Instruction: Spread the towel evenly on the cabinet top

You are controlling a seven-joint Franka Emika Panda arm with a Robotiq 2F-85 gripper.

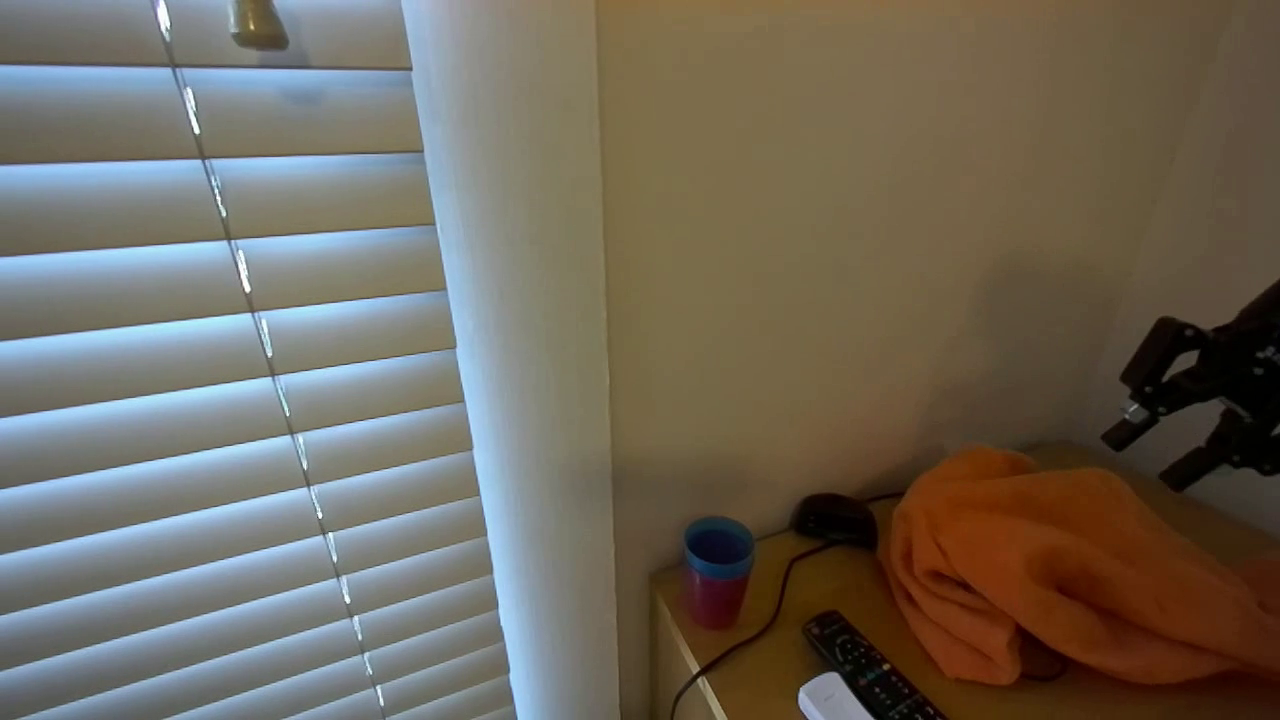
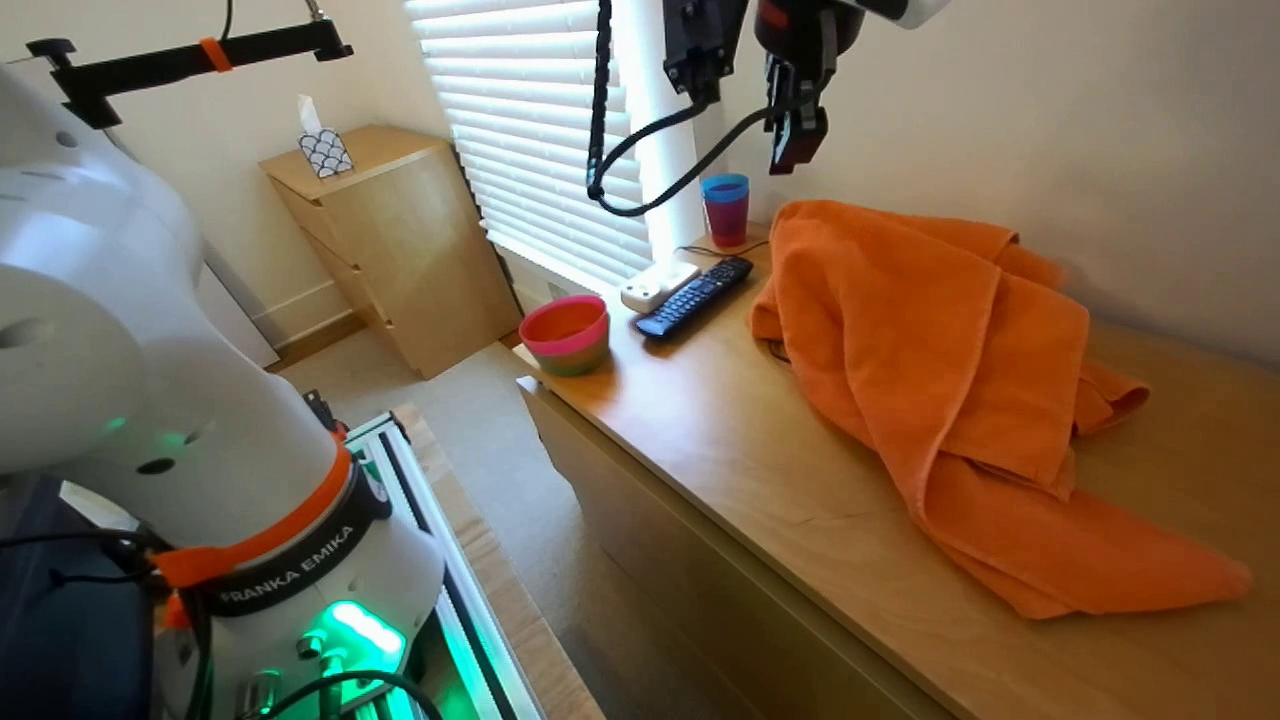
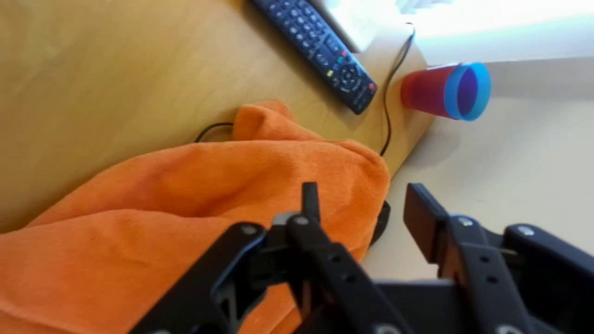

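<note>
The orange towel [image 1: 1050, 570] lies wrinkled and bunched on the light tan cabinet top [image 1: 770, 655]. In an exterior view the towel [image 2: 900, 330] is heaped near the wall, with one folded end stretching toward the near right; the bare cabinet top [image 2: 740, 450] shows in front of it. In the wrist view the towel [image 3: 176, 181] fills the lower left, with the cabinet top [image 3: 116, 69] above it. My gripper [image 3: 364, 204] is open and empty, its fingers apart above the towel's edge near the wall. It hangs clear of the towel in both exterior views [image 1: 1142, 462] [image 2: 797, 150].
A blue-rimmed cup [image 2: 727, 215], a black remote [image 2: 693, 297], a white device [image 2: 658, 285] and a pink-rimmed bowl [image 2: 566, 335] stand at the window end. A black object [image 1: 835, 520] with a cable sits beside the towel. The wall [image 1: 850, 250] runs behind the cabinet.
</note>
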